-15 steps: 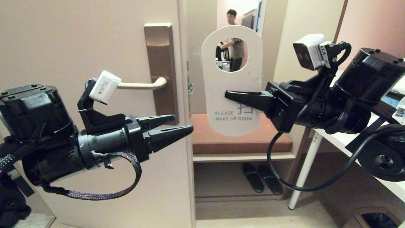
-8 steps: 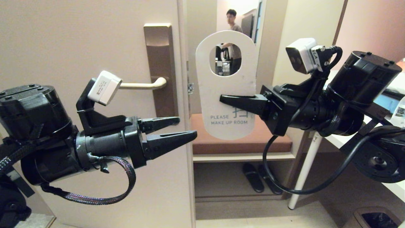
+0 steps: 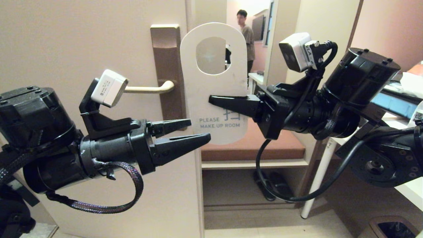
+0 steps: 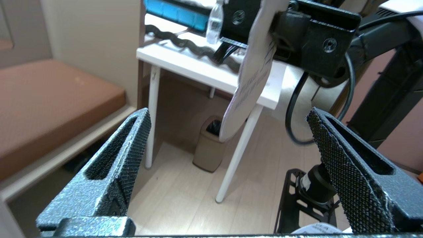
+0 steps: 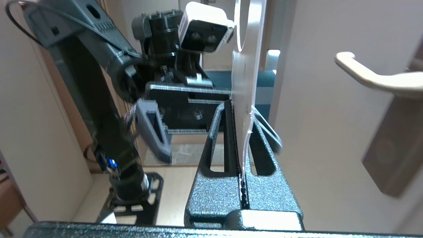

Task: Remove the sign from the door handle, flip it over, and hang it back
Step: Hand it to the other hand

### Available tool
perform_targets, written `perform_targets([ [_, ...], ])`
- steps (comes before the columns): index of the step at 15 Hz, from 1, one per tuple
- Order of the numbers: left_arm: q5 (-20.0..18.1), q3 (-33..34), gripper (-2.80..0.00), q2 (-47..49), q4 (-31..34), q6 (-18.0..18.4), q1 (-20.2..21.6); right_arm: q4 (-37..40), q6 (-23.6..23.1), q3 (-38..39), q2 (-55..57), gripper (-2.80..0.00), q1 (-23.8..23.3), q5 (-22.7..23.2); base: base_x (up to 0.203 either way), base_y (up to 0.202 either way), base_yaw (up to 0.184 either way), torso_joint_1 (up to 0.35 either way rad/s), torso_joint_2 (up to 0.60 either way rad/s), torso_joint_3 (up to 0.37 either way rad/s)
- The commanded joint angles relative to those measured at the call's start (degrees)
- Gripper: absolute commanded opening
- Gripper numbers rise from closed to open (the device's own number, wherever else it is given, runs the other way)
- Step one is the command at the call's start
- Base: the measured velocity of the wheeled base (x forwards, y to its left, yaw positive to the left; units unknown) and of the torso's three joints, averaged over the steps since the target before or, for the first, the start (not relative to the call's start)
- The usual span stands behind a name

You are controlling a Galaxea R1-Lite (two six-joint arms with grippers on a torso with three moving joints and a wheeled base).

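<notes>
Head view has the right gripper (image 3: 211,98) clamped on the sign (image 3: 214,82), pinching the card's right edge about halfway down, so the sign stands upright in the air with its white face toward us. Its oval hole sits above the fingers, and below them the print reads "PLEASE MAKE UP ROOM" beside a blue Chinese character partly hidden by the gripper. Left of that hand, a little past the sign's far edge, is the door handle (image 3: 150,88), bare on its brown lock plate (image 3: 167,72); the sign overlaps the plate from here but is not on the lever. The left gripper (image 3: 198,130) sits lower and to the left of the right one, its fingers spread wide and holding nothing, tips near the sign's bottom corner. From the left wrist, a small beige waste bin (image 4: 208,145) shows on the floor beyond the open fingers, with something dark inside. A person (image 3: 246,33) stands in the room behind the sign
</notes>
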Motion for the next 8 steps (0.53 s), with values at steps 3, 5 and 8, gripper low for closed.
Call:
perform_targets([
  [3, -0.18, 0.46, 0.00, 1.27, -2.90, -0.25, -0.93, -0.30, 0.65, -2.81, 1.61, -2.80, 1.91, -0.70, 0.000, 0.000, 0.000, 0.000, 0.00, 0.000],
  [5, -0.18, 0.54, 0.00, 1.36, -2.99, -0.25, -1.75, -0.30, 0.78, -3.26, 1.79, -2.80, 2.56, -0.96, 0.000, 0.000, 0.000, 0.000, 0.00, 0.000],
  [8, -0.14, 0.53, 0.00, 1.41, -4.62, -1.81, -2.40, -1.76, 4.41, -5.29, 1.91, -2.80, 3.91, -1.04, 0.000, 0.000, 0.000, 0.000, 0.00, 0.000],
])
